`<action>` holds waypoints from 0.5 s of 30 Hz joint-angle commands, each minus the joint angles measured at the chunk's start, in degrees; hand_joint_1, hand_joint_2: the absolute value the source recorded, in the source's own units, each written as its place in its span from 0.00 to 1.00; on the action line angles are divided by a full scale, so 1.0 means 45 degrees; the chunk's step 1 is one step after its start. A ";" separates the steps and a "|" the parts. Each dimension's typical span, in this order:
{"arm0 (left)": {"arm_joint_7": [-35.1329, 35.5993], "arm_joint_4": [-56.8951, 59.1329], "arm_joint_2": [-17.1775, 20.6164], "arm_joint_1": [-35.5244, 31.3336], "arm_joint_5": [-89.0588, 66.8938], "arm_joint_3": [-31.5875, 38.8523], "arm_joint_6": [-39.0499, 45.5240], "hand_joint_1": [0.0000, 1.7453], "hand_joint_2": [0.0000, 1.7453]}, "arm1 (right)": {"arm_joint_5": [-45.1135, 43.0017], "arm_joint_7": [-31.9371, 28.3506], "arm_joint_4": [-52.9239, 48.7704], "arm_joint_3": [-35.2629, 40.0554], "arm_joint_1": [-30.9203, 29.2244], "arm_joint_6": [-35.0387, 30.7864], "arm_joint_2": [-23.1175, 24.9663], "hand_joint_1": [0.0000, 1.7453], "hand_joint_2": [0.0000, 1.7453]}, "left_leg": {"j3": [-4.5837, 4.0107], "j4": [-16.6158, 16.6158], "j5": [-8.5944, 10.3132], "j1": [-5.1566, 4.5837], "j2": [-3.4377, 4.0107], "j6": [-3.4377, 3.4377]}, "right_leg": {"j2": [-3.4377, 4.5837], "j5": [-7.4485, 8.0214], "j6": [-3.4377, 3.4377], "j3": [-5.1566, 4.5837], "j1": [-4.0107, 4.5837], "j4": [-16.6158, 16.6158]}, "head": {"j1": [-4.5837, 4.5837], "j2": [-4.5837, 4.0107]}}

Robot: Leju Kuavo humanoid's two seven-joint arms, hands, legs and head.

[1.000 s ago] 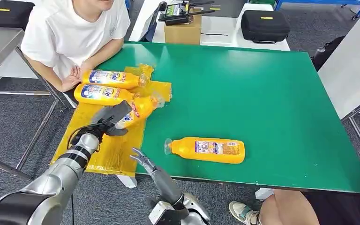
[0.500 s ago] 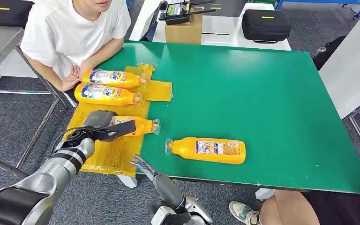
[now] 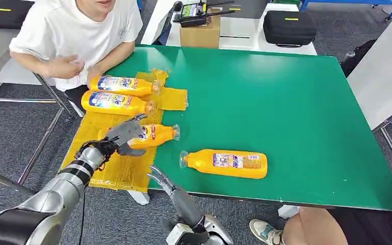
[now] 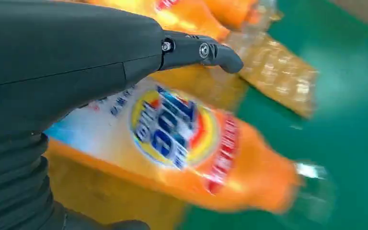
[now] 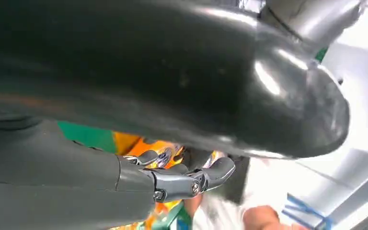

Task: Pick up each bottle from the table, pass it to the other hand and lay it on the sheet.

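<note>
- The green rectangular table (image 3: pixel 286 102) is seen in the head view, with a crinkled yellow plastic sheet (image 3: pixel 127 163) spread over its left part.
- Two orange plastic bottles with blue-and-white labels are laid side by side on the far part of the sheet: the far bottle (image 3: pixel 122 85) and the second bottle (image 3: pixel 113 102), both on their sides with caps toward the table's middle.
- A third orange bottle (image 3: pixel 155 135) is laid on its side on the sheet's right edge, nearer the robot, its clear cap over the green surface.
- The left hand (image 3: pixel 123 136) is held above the base end of the third bottle, fingers spread and clear of it.
- A fourth orange bottle (image 3: pixel 224 163) is laid on its side on the bare table, well apart from the sheet.
- The right hand (image 3: pixel 159 177) is held well above the table's near edge, fingers open, nothing in it.
- A person in a white shirt (image 3: pixel 81 30) is seated at the table's far left corner.
</note>
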 commanded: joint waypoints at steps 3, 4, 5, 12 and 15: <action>-0.0748 -0.3075 -0.0253 0.1225 0.2664 0.1275 -0.0476 0.00 1.00 | -0.0182 0.0019 -0.0183 0.0468 -0.0328 -0.0963 -0.0920 0.00 0.00 | -0.0002 -0.0002 -0.0006 0.0005 0.0003 -0.0003 | -0.0009 -0.0005 -0.0009 -0.0001 0.0007 -0.0009 | 0.0005 0.0000; -0.0629 -0.3522 -0.0247 0.1426 0.2758 0.1224 -0.0418 0.00 1.00 | -0.0205 0.0019 -0.0269 0.0417 -0.0333 -0.0899 -0.1002 0.00 0.00 | -0.0005 -0.0006 -0.0004 0.0002 0.0004 -0.0003 | -0.0005 -0.0003 -0.0008 -0.0002 0.0004 -0.0007 | 0.0010 -0.0005; -0.0629 -0.3522 -0.0247 0.1426 0.2758 0.1224 -0.0418 0.00 1.00 | -0.0205 0.0019 -0.0269 0.0417 -0.0333 -0.0899 -0.1002 0.00 0.00 | 0.0002 -0.0004 -0.0010 0.0006 0.0006 -0.0005 | -0.0009 -0.0009 -0.0014 0.0007 0.0009 -0.0008 | 0.0000 0.0000; -0.0629 -0.3522 -0.0247 0.1426 0.2758 0.1224 -0.0418 0.00 1.00 | -0.0205 0.0019 -0.0269 0.0417 -0.0333 -0.0899 -0.1002 0.00 0.00 | -0.0017 -0.0002 -0.0005 0.0005 0.0007 -0.0006 | -0.0004 -0.0004 -0.0011 -0.0016 0.0007 -0.0005 | 0.0000 0.0000; -0.0716 -0.7659 -0.1092 0.3481 0.5508 0.2333 0.0849 0.00 1.00 | 0.1388 0.0066 -0.1375 -0.0370 0.0270 -0.2583 -0.1349 0.00 0.00 | -0.0019 -0.0003 -0.0006 0.0002 0.0006 -0.0002 | -0.0004 -0.0005 -0.0007 -0.0018 0.0004 -0.0008 | 0.0005 0.0000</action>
